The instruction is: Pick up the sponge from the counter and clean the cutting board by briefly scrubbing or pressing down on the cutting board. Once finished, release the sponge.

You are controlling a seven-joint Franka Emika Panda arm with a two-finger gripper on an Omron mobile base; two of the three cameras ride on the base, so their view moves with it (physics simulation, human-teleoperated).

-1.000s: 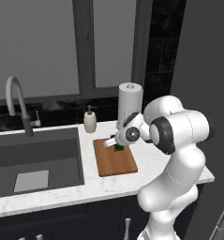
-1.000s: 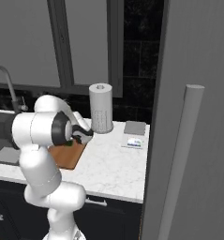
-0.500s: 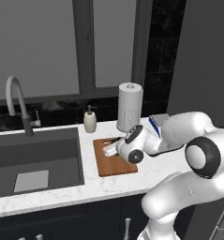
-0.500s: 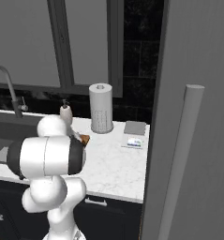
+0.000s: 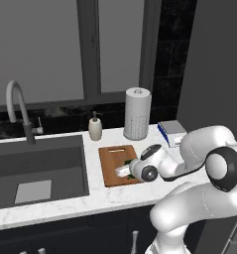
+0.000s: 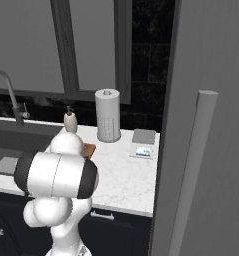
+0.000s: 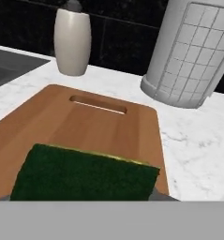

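While the pincer point(image 5: 126, 171) is clamped on the one sponge point(image 7: 83, 176) over the near end of the one cutting board point(image 7: 85, 131), which lies by the sink on the counter point(image 5: 115, 196), it should press flat, rub briefly inside the board's edges, then let go.

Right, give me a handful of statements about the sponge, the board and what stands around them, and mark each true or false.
1. The sponge is over the cutting board. True.
2. The board's slot handle points toward the sink. False: it points toward the back wall, between the soap bottle and the paper towel roll.
3. The sponge's green side faces up. True.
4. The paper towel roll lies on its side. False: it stands upright on the counter.
5. The pincer is shut on the sponge. True.
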